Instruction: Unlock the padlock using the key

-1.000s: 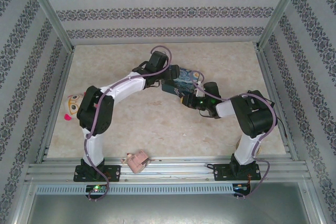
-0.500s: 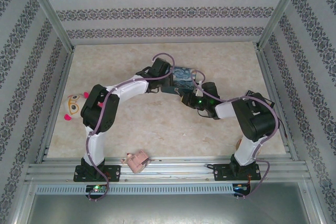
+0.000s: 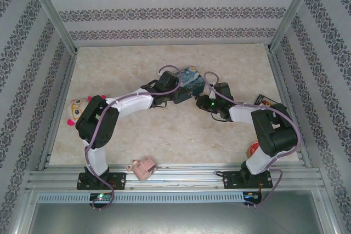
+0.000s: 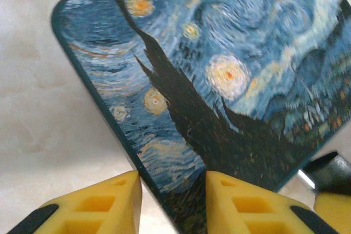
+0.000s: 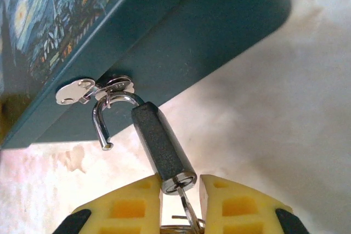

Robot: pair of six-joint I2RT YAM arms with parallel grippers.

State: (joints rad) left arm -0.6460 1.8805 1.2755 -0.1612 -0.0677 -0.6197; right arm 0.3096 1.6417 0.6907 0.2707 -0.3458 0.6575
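Both arms bend out at the elbows and reach inward, wrists nearly meeting. The left hand (image 4: 173, 190) has its yellow fingers partly apart; the right hand (image 5: 180, 190) pinches close on the key (image 5: 187, 212).

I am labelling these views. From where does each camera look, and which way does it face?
Top external: above, behind the arm bases, looking down at the table; left arm and right arm meet at the tin.
Left wrist: on the left arm, facing the tin's lid; fingers of the left end effector flank its edge.
Right wrist: on the right arm, facing the padlock on the tin's side; the right end effector pinches the key.
Shared: all three show the tin.
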